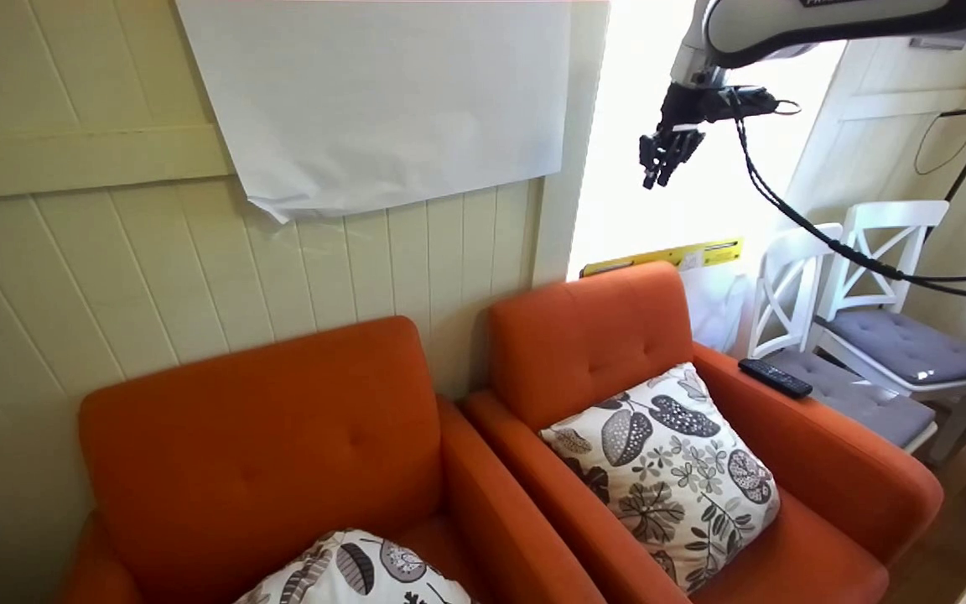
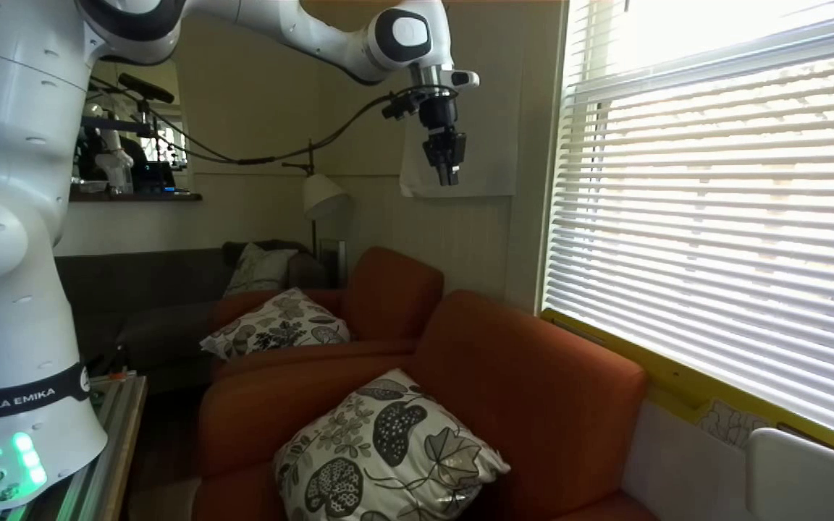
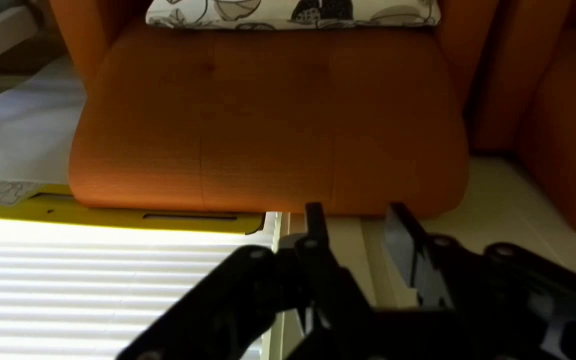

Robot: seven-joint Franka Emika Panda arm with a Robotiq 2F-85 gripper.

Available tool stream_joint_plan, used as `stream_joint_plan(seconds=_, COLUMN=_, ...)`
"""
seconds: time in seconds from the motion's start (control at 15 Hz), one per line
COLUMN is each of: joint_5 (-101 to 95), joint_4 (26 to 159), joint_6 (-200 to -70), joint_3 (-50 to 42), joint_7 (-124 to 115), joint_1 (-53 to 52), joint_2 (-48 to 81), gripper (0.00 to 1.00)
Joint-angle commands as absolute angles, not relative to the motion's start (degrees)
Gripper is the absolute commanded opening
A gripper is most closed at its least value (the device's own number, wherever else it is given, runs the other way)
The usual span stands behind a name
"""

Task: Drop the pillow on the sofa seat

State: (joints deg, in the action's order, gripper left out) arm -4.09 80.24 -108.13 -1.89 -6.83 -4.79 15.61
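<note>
Orange fabric covers the armchair (image 1: 592,327), on whose seat surface (image 1: 823,549) we find our square cream leaf-print pillow (image 1: 676,486) lying tilted, one side toward the surface's back edge, while high above them we see the black gripper (image 3: 356,207) hanging released, its two fingers (image 3: 316,225) standing apart.

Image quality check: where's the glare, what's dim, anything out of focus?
In both exterior views, the window glares, at least partly blown out; in an exterior view, the dark sofa sits in murk; in the wrist view, the blinds are nearly white, the armchair back looks dim, and the gripper is blurred, likely out of focus.
</note>
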Motion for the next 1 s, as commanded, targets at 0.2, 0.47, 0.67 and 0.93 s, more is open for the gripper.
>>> stream_joint_plan(seconds=0.2, joint_5=0.7, joint_4=86.8, joint_6=-104.9, joint_3=-0.3, joint_7=-6.8, joint_1=-3.0, joint_2=11.8, gripper=0.89)
stream_joint_plan(seconds=0.47, joint_5=0.7, joint_4=91.8, joint_6=-107.2, joint_3=-0.1, joint_7=-5.6, joint_1=-2.9, joint_2=9.9, gripper=1.0)
stream_joint_plan(seconds=0.67, joint_5=-0.8, joint_4=88.9, joint_6=-105.6, joint_3=-0.1, joint_7=-6.8, joint_1=-3.3, joint_2=12.4, gripper=1.0)
stream_joint_plan(seconds=0.93, joint_5=-0.8, joint_4=90.3, joint_6=-106.0, joint_3=0.0, joint_7=-6.8, joint_1=-3.3, joint_2=11.5, gripper=1.0)
